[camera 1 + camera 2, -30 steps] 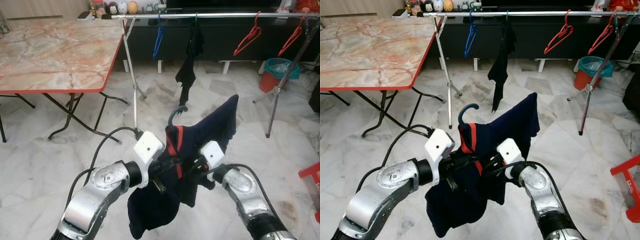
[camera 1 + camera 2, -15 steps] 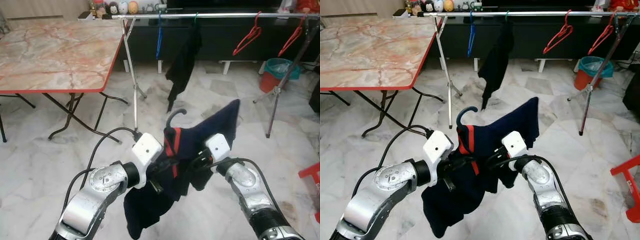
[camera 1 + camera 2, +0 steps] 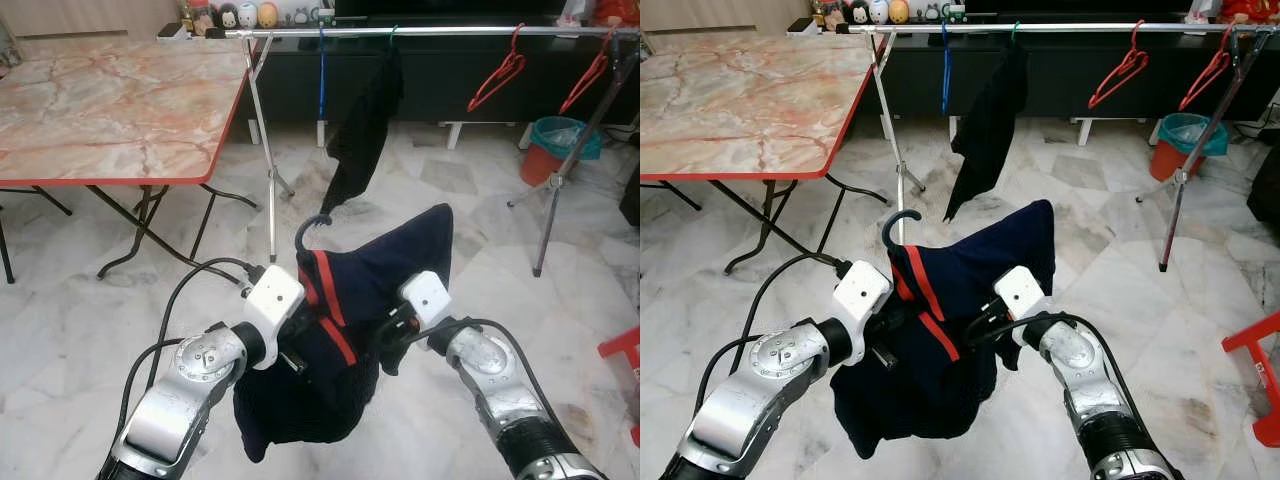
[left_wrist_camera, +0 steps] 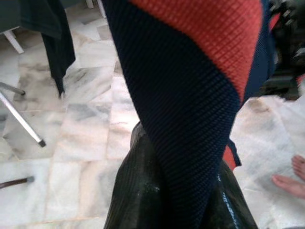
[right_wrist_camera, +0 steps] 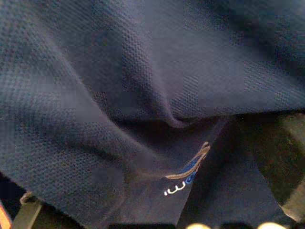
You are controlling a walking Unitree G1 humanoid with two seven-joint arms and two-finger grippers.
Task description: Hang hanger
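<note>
Holding a blue shirt (image 3: 350, 330) on a hanger (image 3: 305, 232) | left claw (image 3: 296, 350) and right claw (image 3: 392, 330): grip hidden, cannot tell | rail (image 3: 420, 32) at 12 o'clock

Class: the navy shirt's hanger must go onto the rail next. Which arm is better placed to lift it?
Probably left. The left gripper sits directly below the hanger hook, while the right gripper is under the navy shirt's far shoulder.

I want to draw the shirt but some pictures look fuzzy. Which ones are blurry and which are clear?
Right wrist view: the navy shirt sits so close that it looks soft and smeary. Left wrist view: the weave of its red stripe is crisp, the floor behind softer. Left eye view: clear and bright, with the left hand and right hand both tucked into the cloth.
</note>
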